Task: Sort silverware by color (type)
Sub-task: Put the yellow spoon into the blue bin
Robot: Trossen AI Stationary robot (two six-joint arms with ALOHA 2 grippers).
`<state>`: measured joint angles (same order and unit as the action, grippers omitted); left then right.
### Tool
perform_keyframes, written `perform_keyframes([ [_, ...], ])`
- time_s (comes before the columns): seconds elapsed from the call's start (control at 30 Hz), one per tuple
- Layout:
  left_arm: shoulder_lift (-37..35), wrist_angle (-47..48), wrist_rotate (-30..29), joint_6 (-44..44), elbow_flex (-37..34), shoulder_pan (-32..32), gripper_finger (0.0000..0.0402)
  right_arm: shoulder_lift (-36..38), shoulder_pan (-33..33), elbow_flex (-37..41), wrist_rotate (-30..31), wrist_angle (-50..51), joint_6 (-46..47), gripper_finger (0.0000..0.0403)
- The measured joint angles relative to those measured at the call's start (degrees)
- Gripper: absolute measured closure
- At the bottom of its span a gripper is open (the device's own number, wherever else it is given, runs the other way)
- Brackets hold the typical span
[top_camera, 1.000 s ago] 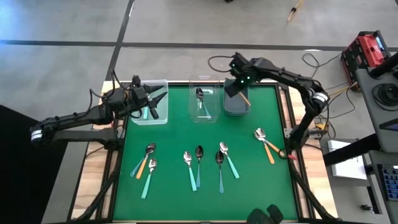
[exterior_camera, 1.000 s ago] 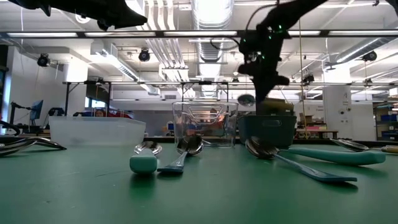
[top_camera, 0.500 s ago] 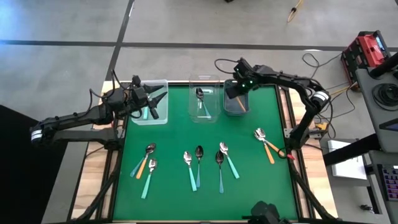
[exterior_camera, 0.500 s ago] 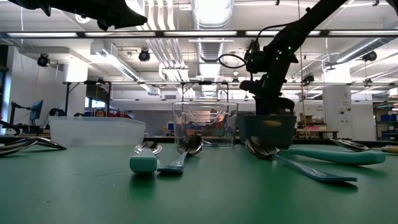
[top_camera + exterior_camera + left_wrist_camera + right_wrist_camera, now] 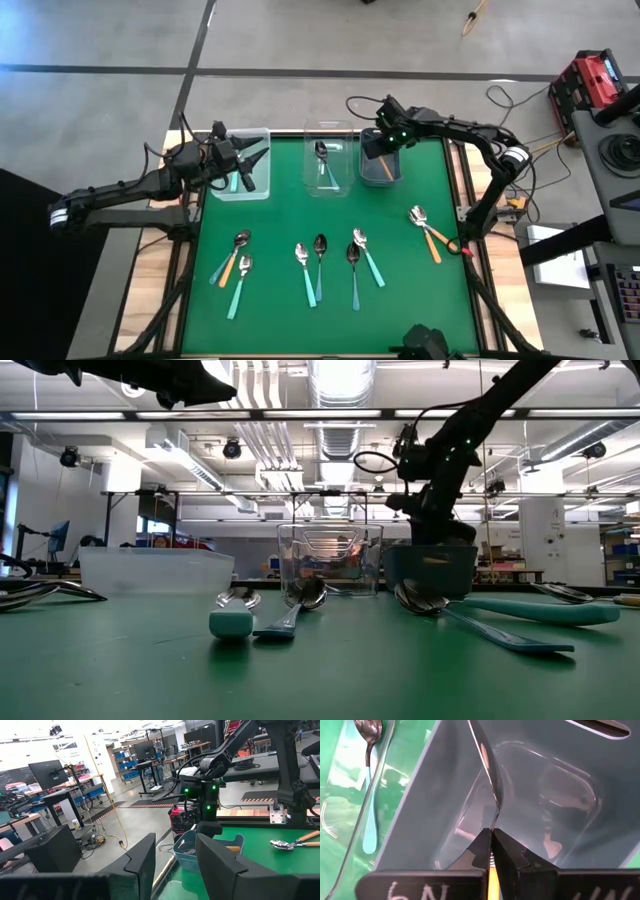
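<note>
Though its orange handle is mostly hidden between the fingers, the right gripper (image 5: 492,851) pinches a spoon (image 5: 487,765) inside the grey bin (image 5: 380,168); white handwriting below is cut off, unreadable. The left gripper (image 5: 243,165) hovers half-spread over the clear bin (image 5: 240,190).

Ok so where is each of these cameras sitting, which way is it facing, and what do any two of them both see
High view: overhead, straight down on the green table; both arms show.
Low view: table height, looking across spoons to the bins; right arm descends into the grey bin.
Left wrist view: above the left clear bin, facing across to the right arm; own fingers apart.
Right wrist view: looking down into the grey bin; fingers shut on the orange-handled spoon.
Shared: all four show the grey bin.
</note>
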<state>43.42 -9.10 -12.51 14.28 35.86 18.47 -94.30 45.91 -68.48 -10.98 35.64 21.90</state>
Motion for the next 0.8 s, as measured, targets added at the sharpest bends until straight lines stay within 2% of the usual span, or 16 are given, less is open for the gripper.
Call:
perform_keyframes([
  [0.47, 0.0, 0.2, 0.0, 0.0, 0.0, 0.0, 0.0279, 0.0, 0.0, 0.6, 0.0, -0.6, -0.7, 0.0394],
  [0.67, 0.6, 0.4, 0.1, 0.0, 0.0, 0.0, 0.0279, 3.1, 0.2, -1.1, 0.0, -0.1, -2.3, 0.0394],
  [0.73, 1.4, 0.3, 2.0, 0.0, 0.0, 0.0, 0.0279, 4.5, 0.2, -1.5, 0.0, -0.1, -2.7, 0.0394],
  [0.8, 2.5, 0.1, 6.9, 0.0, 0.0, 0.0, 0.0279, 6.2, 0.1, -1.5, 0.0, -0.1, -3.2, 0.0394],
])
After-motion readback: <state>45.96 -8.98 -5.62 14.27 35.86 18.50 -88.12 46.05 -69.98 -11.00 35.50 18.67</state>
